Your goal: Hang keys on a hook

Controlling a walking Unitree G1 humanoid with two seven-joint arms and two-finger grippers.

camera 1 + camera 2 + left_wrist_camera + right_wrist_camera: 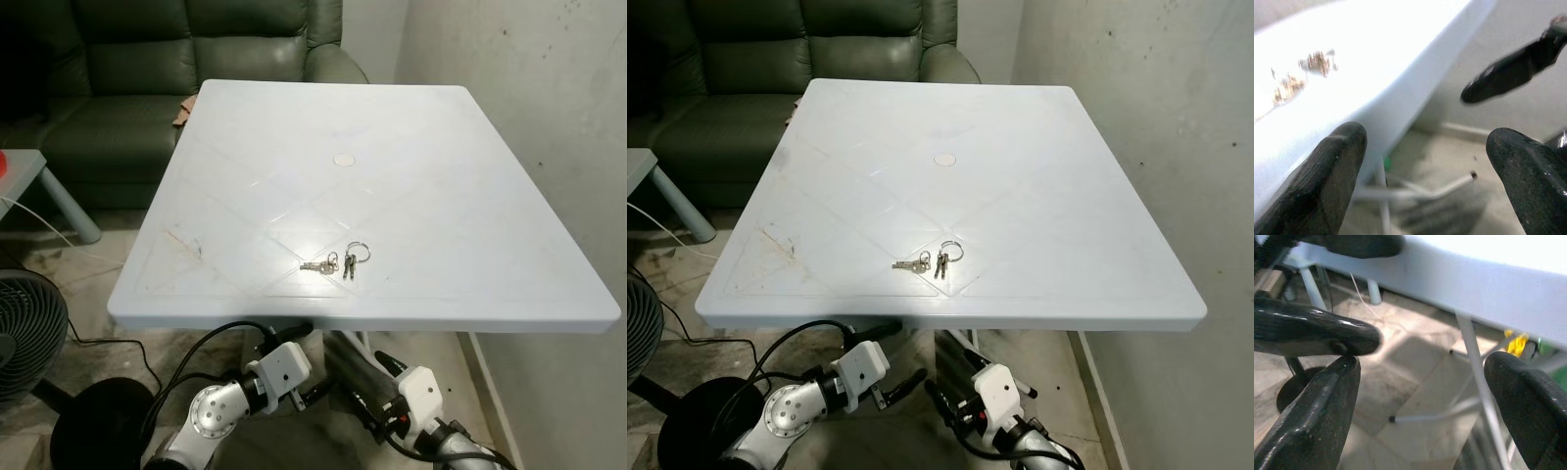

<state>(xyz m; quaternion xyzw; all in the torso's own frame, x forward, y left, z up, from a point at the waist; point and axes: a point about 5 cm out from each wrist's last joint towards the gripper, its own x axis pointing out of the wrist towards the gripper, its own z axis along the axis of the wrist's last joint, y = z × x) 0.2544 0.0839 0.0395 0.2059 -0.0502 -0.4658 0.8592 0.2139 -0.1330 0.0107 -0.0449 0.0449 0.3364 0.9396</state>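
Two bunches of small metal keys on separate rings (336, 261) lying on white square plastic table (441, 176); left gripper (1425, 181) and right gripper (1425, 416) below its near edge, both spread wide, empty.

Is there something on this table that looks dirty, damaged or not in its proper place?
The keys lie loose near the front edge of the white table. Brownish scuff marks stain its front-left corner. Nothing looks broken or spilled.
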